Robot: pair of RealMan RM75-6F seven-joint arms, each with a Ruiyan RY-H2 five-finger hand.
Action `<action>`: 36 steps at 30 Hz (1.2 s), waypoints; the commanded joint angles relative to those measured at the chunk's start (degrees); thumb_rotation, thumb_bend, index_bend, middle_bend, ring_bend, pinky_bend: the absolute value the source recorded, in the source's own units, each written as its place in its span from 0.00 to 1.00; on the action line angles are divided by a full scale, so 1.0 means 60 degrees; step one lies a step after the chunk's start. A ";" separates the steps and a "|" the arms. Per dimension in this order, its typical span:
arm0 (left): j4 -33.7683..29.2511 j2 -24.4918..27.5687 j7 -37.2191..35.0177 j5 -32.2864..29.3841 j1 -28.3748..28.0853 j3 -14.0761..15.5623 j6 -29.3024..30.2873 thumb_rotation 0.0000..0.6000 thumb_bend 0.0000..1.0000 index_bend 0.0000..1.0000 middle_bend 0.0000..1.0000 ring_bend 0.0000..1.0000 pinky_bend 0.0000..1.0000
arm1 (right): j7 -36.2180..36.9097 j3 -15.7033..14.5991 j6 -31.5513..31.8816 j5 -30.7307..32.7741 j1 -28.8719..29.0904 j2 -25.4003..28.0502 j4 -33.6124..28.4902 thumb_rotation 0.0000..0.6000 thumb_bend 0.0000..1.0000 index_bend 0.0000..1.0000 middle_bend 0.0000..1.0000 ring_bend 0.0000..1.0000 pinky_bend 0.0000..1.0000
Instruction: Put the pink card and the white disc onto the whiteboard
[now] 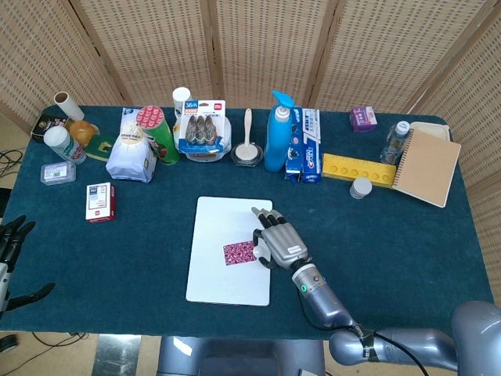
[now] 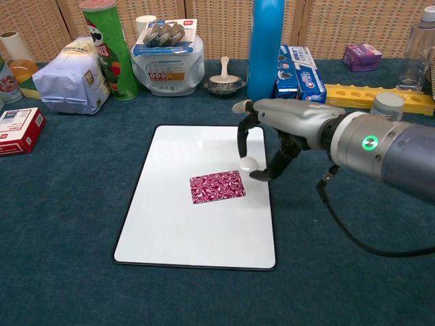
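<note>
This looks like a robot test room, not a home. A table with a dark blue-green cloth [image 1: 141, 258] stands in front of woven tan folding screens [image 1: 266, 47]. Shop things sit in a neat row at the back: a tall blue bottle [image 1: 277, 141], a green chips can [image 1: 159, 135], toothpaste boxes [image 1: 307, 146], a brown spiral notebook [image 1: 427, 166].
</note>
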 commanded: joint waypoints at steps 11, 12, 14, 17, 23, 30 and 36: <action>0.0063 0.0123 -0.0309 -0.0019 -0.0070 0.0011 -0.0115 1.00 0.05 0.00 0.00 0.00 0.00 | -0.0647 0.0146 -0.0016 0.0746 0.0608 -0.1300 0.0888 1.00 0.40 0.48 0.00 0.00 0.00; 0.0068 0.0134 -0.0328 -0.0028 -0.0084 0.0009 -0.0137 1.00 0.05 0.00 0.00 0.00 0.00 | -0.0667 0.0191 -0.0035 0.0838 0.0644 -0.1338 0.0960 1.00 0.40 0.48 0.00 0.00 0.00; 0.0069 0.0151 -0.0359 -0.0038 -0.0107 0.0008 -0.0176 1.00 0.05 0.00 0.00 0.00 0.00 | -0.0663 0.0265 -0.0084 0.0982 0.0694 -0.1367 0.1054 1.00 0.40 0.48 0.00 0.00 0.00; 0.0069 0.0170 -0.0386 -0.0058 -0.0125 0.0002 -0.0202 1.00 0.05 0.00 0.00 0.00 0.00 | -0.0556 0.0373 -0.0139 0.1129 0.0735 -0.1418 0.1235 1.00 0.40 0.48 0.00 0.00 0.00; 0.0067 0.0179 -0.0411 -0.0058 -0.0116 0.0009 -0.0179 1.00 0.05 0.00 0.00 0.00 0.00 | -0.0444 0.0486 -0.0265 0.1408 0.0842 -0.1604 0.1611 1.00 0.40 0.48 0.00 0.00 0.00; 0.0053 0.0180 -0.0406 -0.0078 -0.0107 0.0008 -0.0159 1.00 0.05 0.00 0.00 0.00 0.00 | -0.0331 0.0532 -0.0272 0.1480 0.0878 -0.1659 0.1702 1.00 0.39 0.43 0.00 0.00 0.00; 0.0049 0.0173 -0.0365 -0.0084 -0.0120 0.0005 -0.0176 1.00 0.05 0.00 0.00 0.00 0.00 | -0.0188 0.0493 -0.0304 0.1311 0.0858 -0.1511 0.1549 1.00 0.38 0.30 0.00 0.00 0.00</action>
